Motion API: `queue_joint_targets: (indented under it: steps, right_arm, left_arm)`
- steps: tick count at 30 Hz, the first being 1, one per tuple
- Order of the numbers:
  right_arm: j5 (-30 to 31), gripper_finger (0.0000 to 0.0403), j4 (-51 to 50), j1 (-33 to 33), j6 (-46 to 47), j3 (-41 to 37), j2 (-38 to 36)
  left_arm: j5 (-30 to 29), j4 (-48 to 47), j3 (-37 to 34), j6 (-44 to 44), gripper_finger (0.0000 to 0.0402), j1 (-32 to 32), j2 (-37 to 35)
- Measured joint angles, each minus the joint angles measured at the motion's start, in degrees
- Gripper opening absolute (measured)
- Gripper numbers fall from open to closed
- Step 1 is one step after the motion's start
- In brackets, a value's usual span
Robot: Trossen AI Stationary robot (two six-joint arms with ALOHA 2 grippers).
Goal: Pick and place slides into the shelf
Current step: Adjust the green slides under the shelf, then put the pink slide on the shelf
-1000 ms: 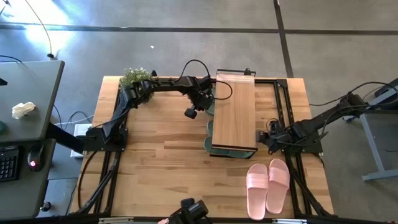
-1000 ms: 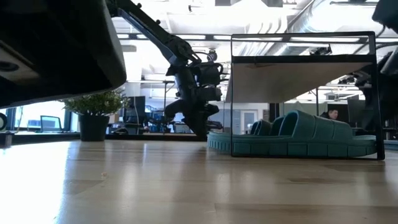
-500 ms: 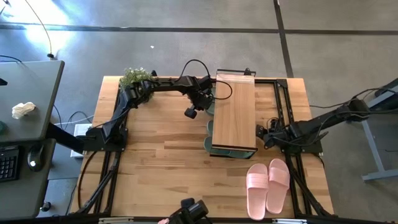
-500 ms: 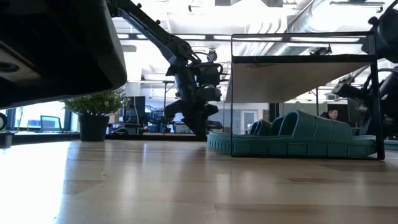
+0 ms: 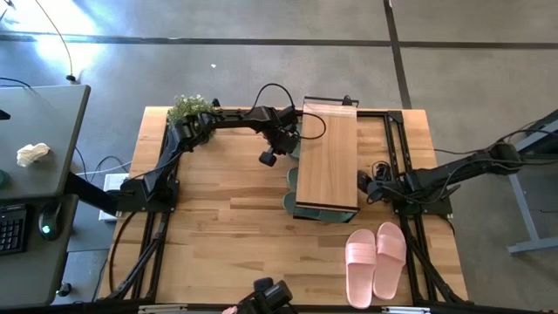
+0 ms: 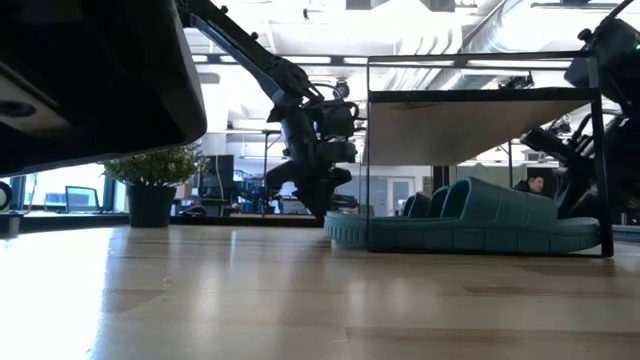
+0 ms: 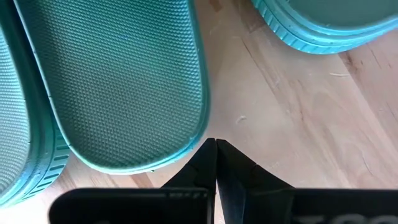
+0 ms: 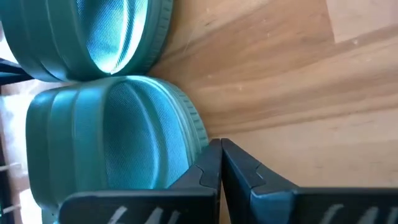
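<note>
Pink pair: two pale pink slides (image 5: 376, 259) lie side by side on the tabletop (image 5: 218, 227) at its near right corner, straps up, touching along their inner edges, clear of the shelf.
Shelf: light-wood rack (image 5: 328, 159) with dark frame stands right of the table's centre, its long side running near to far; in the low view its top (image 6: 470, 110) sits raised on thin dark posts.
Green slides: muted green slides (image 6: 465, 222) lie on the table beneath the shelf top; their soles stick out past the shelf's near and left edges (image 5: 290, 187). How many are under there cannot be told from above.
Right gripper: right gripper (image 5: 368, 187) sits just beside the shelf's right edge, low over the table, jaws closed and holding nothing. In its wrist view the closed tips (image 8: 221, 163) are against the side of a green slide (image 8: 118, 143).
Left gripper: left gripper (image 5: 289, 146) is at the shelf's far left side, jaws closed, empty. In its wrist view the tips (image 7: 216, 163) are just beside the rim of a green slide's sole (image 7: 118, 81).
Plant: a small potted plant (image 5: 190, 109) stands at the far left corner of the table.
</note>
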Motion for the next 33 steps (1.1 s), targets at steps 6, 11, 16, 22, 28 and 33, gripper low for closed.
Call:
queue_joint_targets:
  steps: [6, 11, 16, 22, 28, 33]
  right_arm:
    - [-0.25, 0.0, 0.53, -1.37, -0.96, 0.0, 0.0]
    - [0.2, 0.0, 0.6, -2.02, -1.32, -0.02, 0.0]
    - [0.94, 0.0, -1.11, -2.03, -1.25, 0.0, -0.02]
    - [2.41, 0.0, -2.82, -2.03, -1.26, 0.0, -0.02]
    - [4.32, 0.0, -3.66, -2.03, -2.67, 0.07, -0.02]
    - [5.65, 0.0, -11.55, -2.01, -5.52, 4.6, -0.02]
  left_arm:
    - [0.01, 0.57, 0.0, 0.46, 0.0, 0.0, 0.0]
    - [0.07, 0.55, 0.0, 0.58, 0.0, 0.01, 0.0]
    - [-2.95, 0.07, 0.0, -0.45, 0.0, 0.02, 0.0]
    - [-4.93, -2.18, 0.0, -0.8, 0.0, 0.07, 0.0]
    - [-4.96, -3.49, -0.02, -2.77, 0.0, 0.22, -0.26]
    - [-5.56, -4.03, -0.02, -5.35, 0.0, 0.45, -1.48]
